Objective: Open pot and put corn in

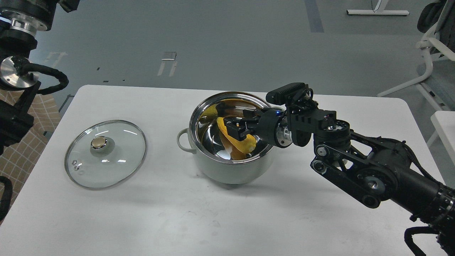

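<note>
One gripper (237, 128): right, open by the corn (234, 139).
Corn: lying inside the pot (231, 167).
Lid (105, 153): resting on the table (177, 213), left of pot.

I'm working in a lab or test room: bare grey floor (227, 42) (tape marks on it), plain white table (170, 213), white office chair (432, 53).

The left arm (17, 71) was cut off by the left edge, its gripper out of view. The right gripper (237, 128) hid part of the corn (233, 140) and the pot's right handle.
</note>
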`<action>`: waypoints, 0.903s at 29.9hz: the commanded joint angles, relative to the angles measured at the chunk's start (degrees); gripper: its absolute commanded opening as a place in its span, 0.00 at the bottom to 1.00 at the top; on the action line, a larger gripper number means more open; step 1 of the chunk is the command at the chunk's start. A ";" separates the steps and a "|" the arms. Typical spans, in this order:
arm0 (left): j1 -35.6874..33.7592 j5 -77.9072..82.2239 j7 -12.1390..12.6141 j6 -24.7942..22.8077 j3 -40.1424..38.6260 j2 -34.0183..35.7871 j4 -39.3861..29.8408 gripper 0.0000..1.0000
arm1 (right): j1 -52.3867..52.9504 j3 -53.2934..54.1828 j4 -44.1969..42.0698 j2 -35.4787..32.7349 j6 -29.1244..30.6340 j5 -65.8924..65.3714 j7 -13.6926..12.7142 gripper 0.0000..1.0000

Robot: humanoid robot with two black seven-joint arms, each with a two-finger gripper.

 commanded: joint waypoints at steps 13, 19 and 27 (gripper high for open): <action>0.10 -0.79 -0.12 -0.50 -0.84 0.08 0.00 0.98 | 3.21 26.49 -0.67 5.56 -1.06 2.18 0.61 1.00; 0.19 -0.79 0.05 -1.55 -0.85 0.34 0.27 0.98 | 4.52 46.46 -4.27 8.74 -1.32 17.55 0.88 1.00; 1.86 -0.79 2.52 -3.75 -0.50 -0.10 0.80 0.98 | 5.84 59.05 -13.40 5.84 -3.86 37.14 0.88 1.00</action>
